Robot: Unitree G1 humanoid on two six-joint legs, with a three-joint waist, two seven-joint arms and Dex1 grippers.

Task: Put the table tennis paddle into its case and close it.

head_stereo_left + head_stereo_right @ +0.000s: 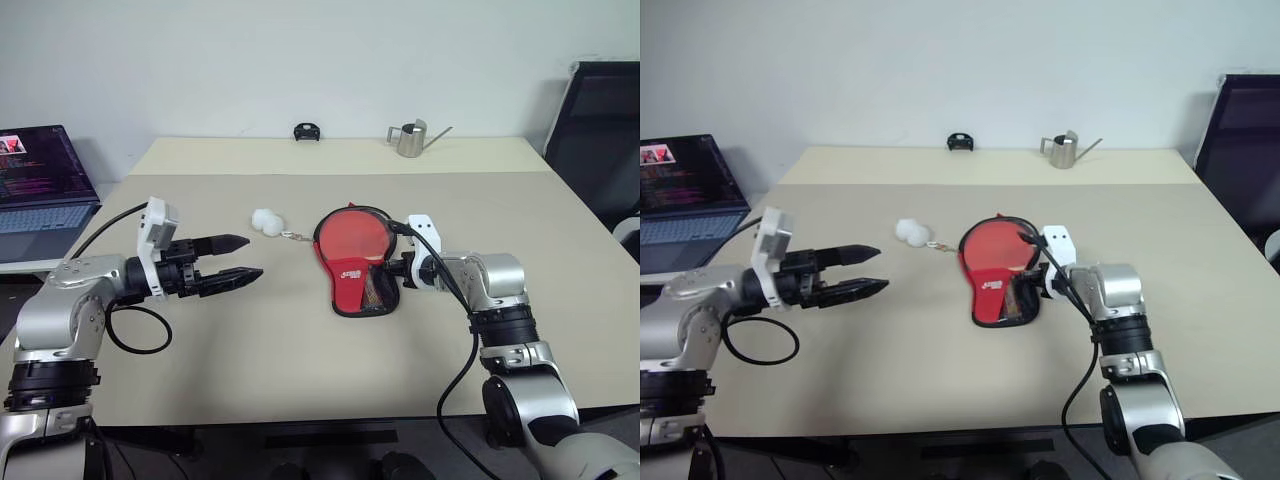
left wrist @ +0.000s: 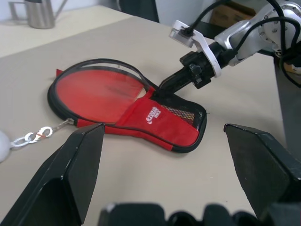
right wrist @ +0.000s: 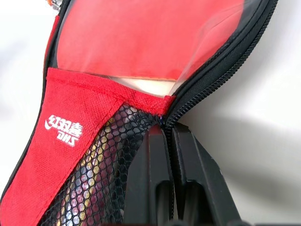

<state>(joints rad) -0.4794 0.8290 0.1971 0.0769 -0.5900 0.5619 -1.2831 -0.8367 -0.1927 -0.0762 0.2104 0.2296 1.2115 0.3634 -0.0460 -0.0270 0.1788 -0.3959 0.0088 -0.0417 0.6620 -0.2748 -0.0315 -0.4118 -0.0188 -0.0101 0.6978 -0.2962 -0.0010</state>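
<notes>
Lying near the middle of the beige table (image 1: 300, 360), the red paddle-shaped soft case (image 1: 356, 273) with black mesh pocket holds the round red-faced table tennis paddle (image 1: 350, 236) inside its open upper part. At centre right, the right gripper (image 3: 168, 134) has its black fingers pressed together at the zip edge. At left, the left gripper (image 1: 236, 261) hovers with fingers spread wide, holding nothing, beside the white ball charm (image 1: 266, 222).

case (image 1: 352, 262): red, flat on table, part-unzipped | table tennis paddle (image 2: 101, 89): apparently inside
</notes>
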